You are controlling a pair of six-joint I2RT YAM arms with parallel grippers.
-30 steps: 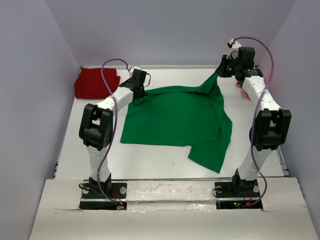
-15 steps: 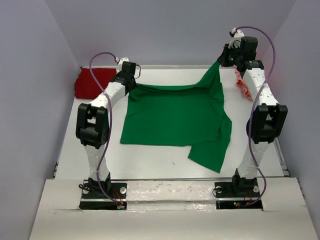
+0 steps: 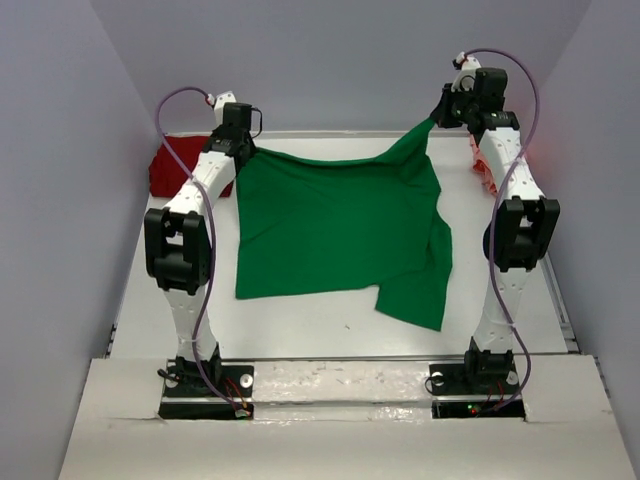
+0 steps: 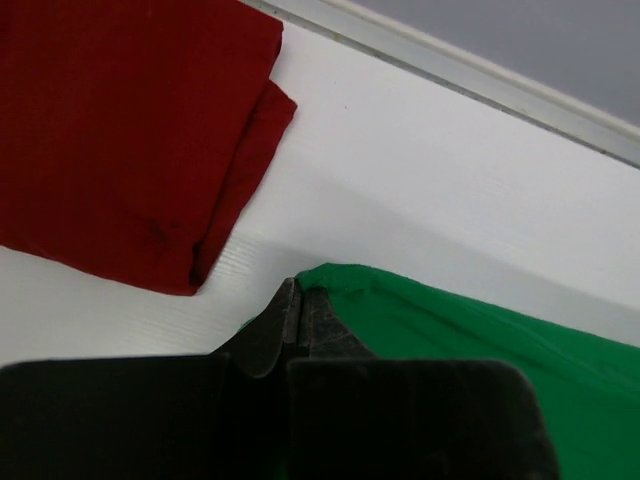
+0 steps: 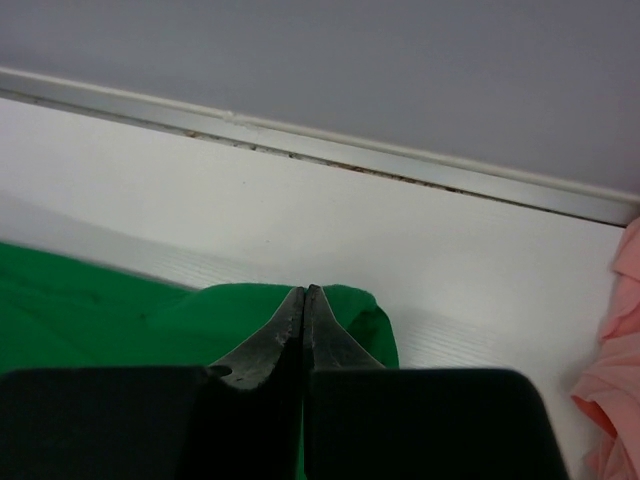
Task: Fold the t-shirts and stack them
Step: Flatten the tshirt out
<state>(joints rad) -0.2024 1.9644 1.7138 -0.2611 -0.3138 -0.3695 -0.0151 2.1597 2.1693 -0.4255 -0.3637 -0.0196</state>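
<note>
Green t-shirt (image 3: pixel 340 230): hanging by its far corners.
Left claw (image 4: pixel 297 288): clamping one corner.
Right claw (image 5: pixel 304 292): clamping the other.

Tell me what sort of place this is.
Probably a robot test cell: bare walls box in a white table, left arm and right arm bolted at its edge, green t-shirt spread between them.

Robot lab cell, white table (image 3: pixel 300 332) boxed by plain lilac walls (image 3: pixel 70 150), bolted-down arms (image 3: pixel 180 250)

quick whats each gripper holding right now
left gripper: closed on a corner of the green shirt
right gripper: closed on another corner of the green shirt
</note>
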